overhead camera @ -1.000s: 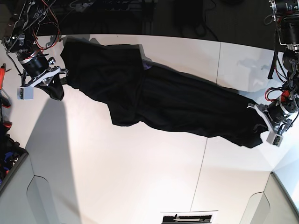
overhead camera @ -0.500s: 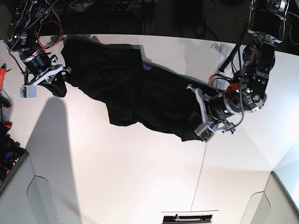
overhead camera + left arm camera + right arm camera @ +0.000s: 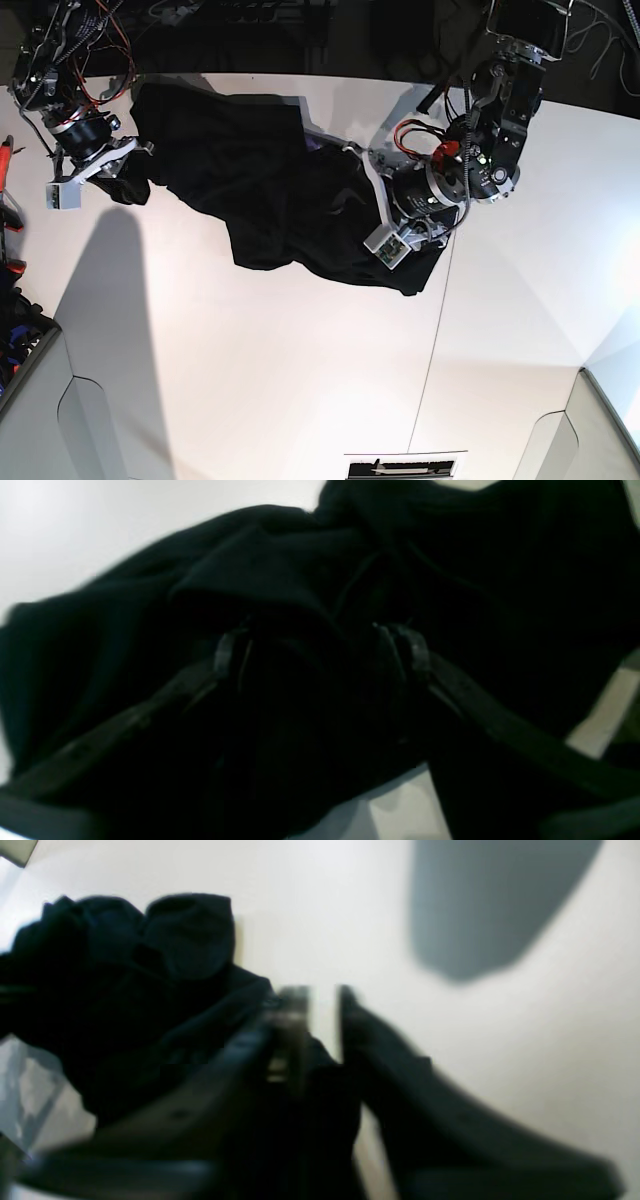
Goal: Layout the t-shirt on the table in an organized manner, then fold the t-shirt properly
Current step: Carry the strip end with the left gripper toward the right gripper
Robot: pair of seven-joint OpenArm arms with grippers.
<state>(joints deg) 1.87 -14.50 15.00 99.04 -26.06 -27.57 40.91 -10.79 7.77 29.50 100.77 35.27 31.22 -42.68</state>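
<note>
Tabletop [image 3: 250,380], wide and white, carries the black t-shirt [image 3: 250,180], which lies bunched along the far side, from the far-left corner to just short of the thin dark seam line [image 3: 432,340]. Compared with one second ago, the shirt no longer stretches across to the table's right edge: its right end has been carried inward and now lies piled over the shirt's middle. The left gripper [image 3: 378,207] has travelled with that end from the right edge to the table's centre. In the left wrist view its fingers [image 3: 226,647] stand spread wide with dark fabric heaped between and ahead of them. The right gripper [image 3: 100,170] stays at the shirt's left end; its fingers [image 3: 287,1025] stand slightly parted, and whether they pinch cloth cannot be told.
</note>
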